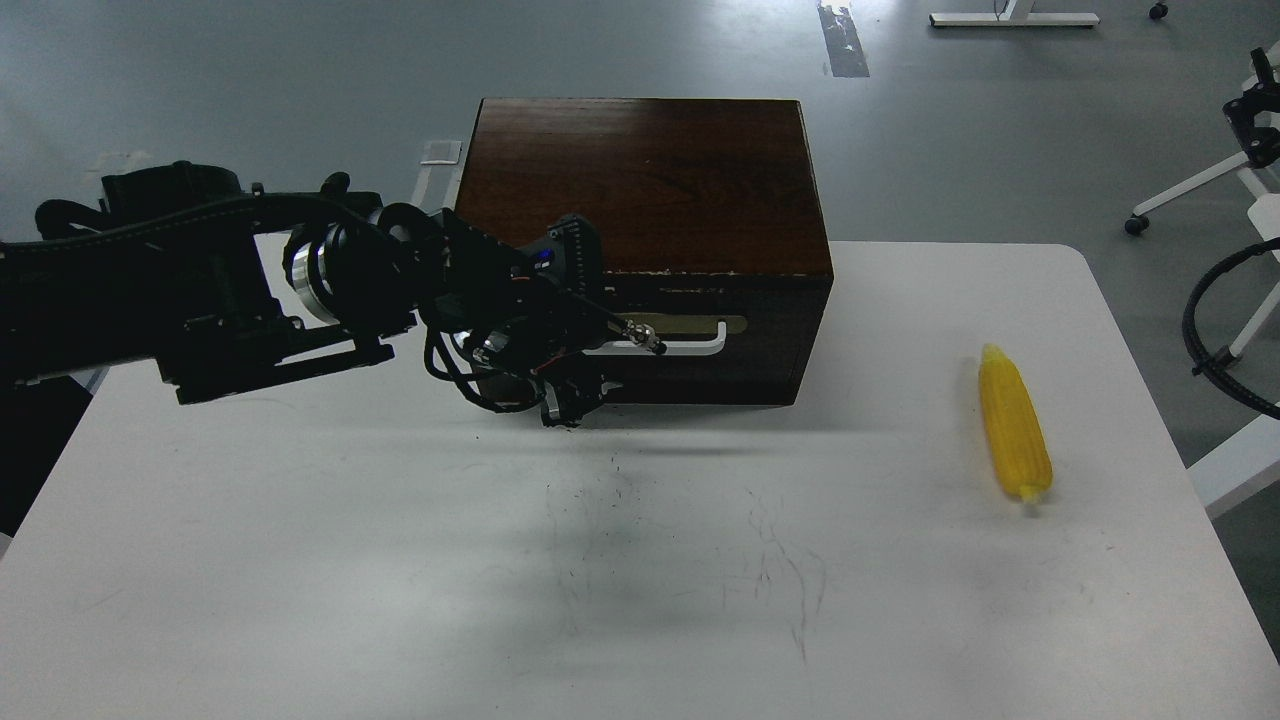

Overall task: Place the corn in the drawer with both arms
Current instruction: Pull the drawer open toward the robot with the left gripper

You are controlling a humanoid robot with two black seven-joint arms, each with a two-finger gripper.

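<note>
Left gripper (600, 345) at drawer (700, 335) handle (690, 340), finger spread unreadable. Drawer closed. Corn (1014, 423) at 3 o'clock on table (400, 600), well apart. Risk: tip slips off bar; box drags.

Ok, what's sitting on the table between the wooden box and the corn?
Nothing: in the head view, only bare white table lies between the box and the corn.

Scuffed white table (400, 600), grey floor (250, 80)
</note>
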